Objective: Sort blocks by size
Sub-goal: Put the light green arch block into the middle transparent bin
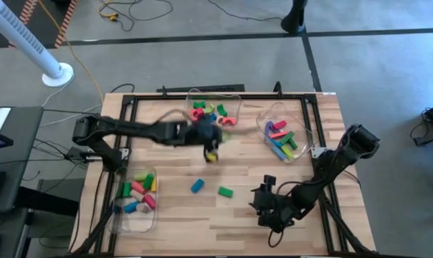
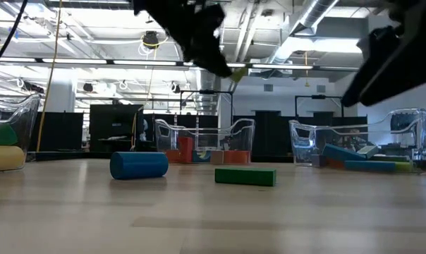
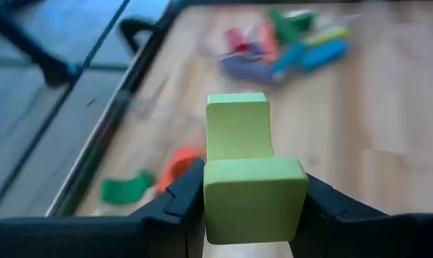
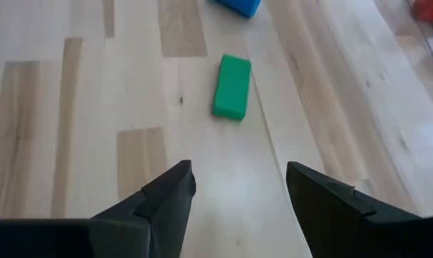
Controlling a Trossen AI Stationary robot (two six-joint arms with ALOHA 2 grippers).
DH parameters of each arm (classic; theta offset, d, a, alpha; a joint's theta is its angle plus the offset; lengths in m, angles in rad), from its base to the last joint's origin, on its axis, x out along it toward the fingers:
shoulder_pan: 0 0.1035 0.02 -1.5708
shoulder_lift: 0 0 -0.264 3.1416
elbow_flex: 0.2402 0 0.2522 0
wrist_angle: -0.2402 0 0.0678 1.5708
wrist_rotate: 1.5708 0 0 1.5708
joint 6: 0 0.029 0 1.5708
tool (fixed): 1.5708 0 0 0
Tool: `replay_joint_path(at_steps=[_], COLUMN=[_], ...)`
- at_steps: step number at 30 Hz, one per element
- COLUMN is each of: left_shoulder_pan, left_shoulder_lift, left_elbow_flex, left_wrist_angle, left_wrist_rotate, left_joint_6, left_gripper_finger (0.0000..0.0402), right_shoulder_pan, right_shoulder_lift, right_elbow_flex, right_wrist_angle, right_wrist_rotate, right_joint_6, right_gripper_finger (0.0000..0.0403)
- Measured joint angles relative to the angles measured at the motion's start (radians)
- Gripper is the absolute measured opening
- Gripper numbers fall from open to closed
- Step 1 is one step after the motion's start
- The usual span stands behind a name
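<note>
Two loose blocks lie on the bare wood of the table [image 1: 173, 215]: a short blue cylinder [image 1: 197, 185] on its side and, just beside it, a flat green rectangular block [image 1: 225, 191] with rounded corners, the two close but apart. Taking that green block as the marker, the left gripper [image 1: 211, 153] hangs above the table a little beyond it, toward the far edge, its fingers clamped on the sides of a lime-green block [image 3: 251, 172] with square ends and smooth faces, held clear of the wood. The right gripper [image 1: 265, 202] sits near the green block on the other side, toward the table's near right corner; its fingers stand wide apart with nothing between them, pointing at the green block across bare boards. Three clear plastic bins ring the scene. The far middle bin [image 1: 234, 97], beyond the green block and past the left gripper, holds a jumble of red, green, blue and orange pieces, at least one of them a curved arch. The far right bin [image 1: 306, 154] holds longer bars in pink, blue, green and yellow lying across each other. The near left bin [image 1: 120, 222], on the far side of the blue cylinder from the green block, holds stubby pieces in pink, green, yellow and blue.
</note>
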Motion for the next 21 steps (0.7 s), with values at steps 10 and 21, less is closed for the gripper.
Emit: replay_joint_path(at_steps=[10,21], left_shoulder_pan=[0.370,0.468], left_shoulder_lift=[0.048,0.226], left_elbow_flex=[-0.001,-0.010], left_wrist_angle=[0.050,0.083], left_wrist_rotate=[0.232,0.310], left_joint_6=[-0.072,-0.080], left_gripper_finger=[0.0135,0.0137], right_shoulder_pan=[-0.014,-0.012], right_shoulder_lift=[0.000,0.000], right_elbow_flex=[-0.066,-0.097], right_wrist_angle=[0.082,0.178], right_wrist_rotate=[0.032,0.057], right_joint_6=[-0.023,-0.019], right_gripper_finger=[0.0255,0.0255])
